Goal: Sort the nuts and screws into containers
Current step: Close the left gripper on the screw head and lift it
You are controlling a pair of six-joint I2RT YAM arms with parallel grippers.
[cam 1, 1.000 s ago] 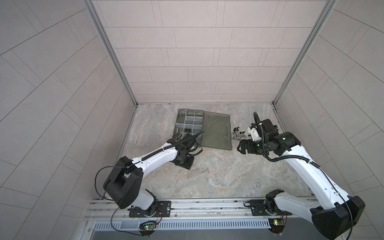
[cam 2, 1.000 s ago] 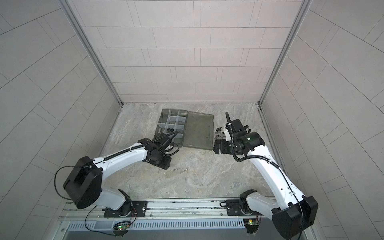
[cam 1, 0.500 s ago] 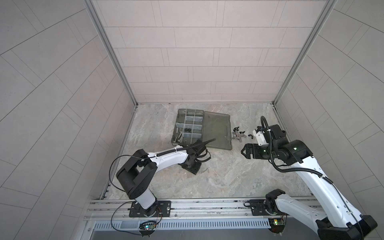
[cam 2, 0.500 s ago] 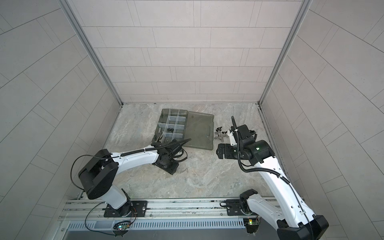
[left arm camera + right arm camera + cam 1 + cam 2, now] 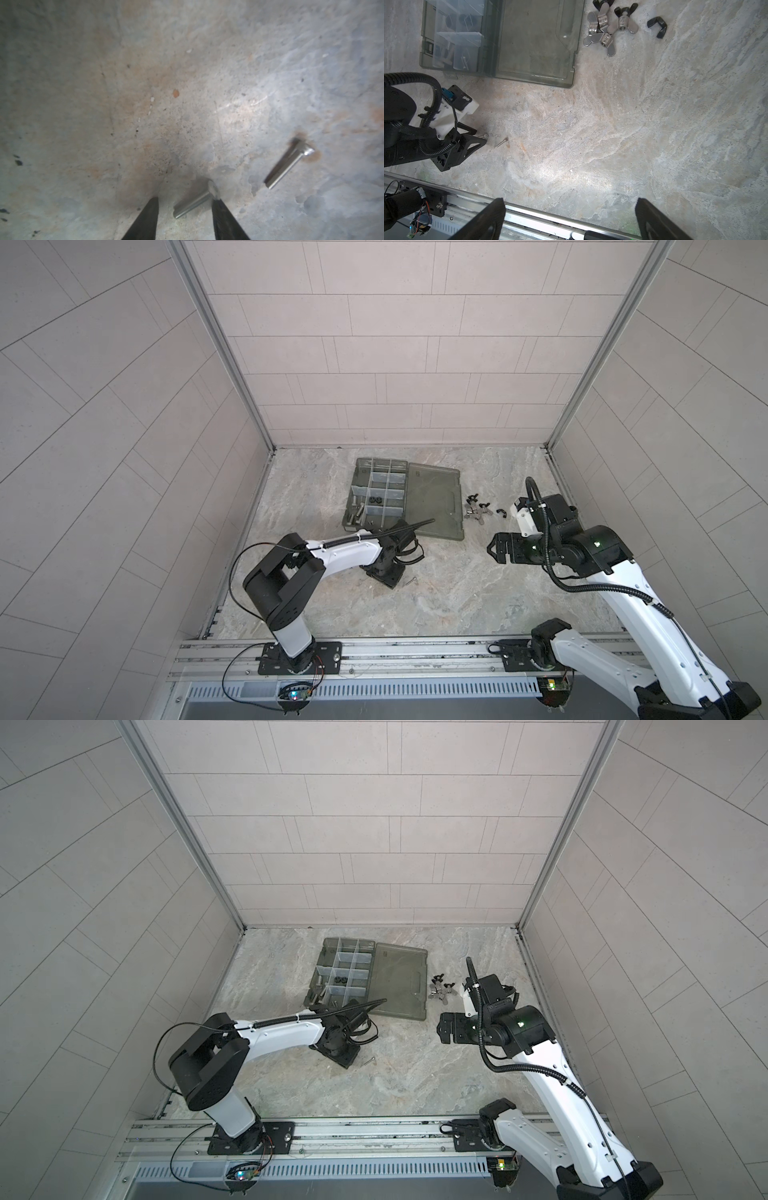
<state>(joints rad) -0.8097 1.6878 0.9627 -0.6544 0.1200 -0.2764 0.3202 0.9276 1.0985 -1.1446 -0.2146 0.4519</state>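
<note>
In the left wrist view the left gripper (image 5: 186,199) is standing with its jaws partly spread, pinching nothing. They are straddling a thin silver screw (image 5: 194,202) that is lying flat on the marbled floor (image 5: 187,104). The screw's long axis is running slantwise across the gap. Its flat head is touching, or all but touching, one fingertip (image 5: 217,202), and its threaded end is pointing back toward the wrist. I judge that a squeeze would be catching it partly endwise, so it may swivel unless the fingers are set square across the shank. A second screw (image 5: 287,166) is lying just outside that same finger, on much the same slant and apart from the first.

In a top view all this is sitting in the lower middle of the frame, making the left arm clearly the nearer one. Higher in the frame the containers (image 5: 384,489) of the organiser case are lying open, with black nuts (image 5: 375,500) in one compartment. Farthest off, at centre right, the right gripper (image 5: 494,549) is hanging with jaws spread wide and empty, near some winged fasteners (image 5: 478,512).
</note>
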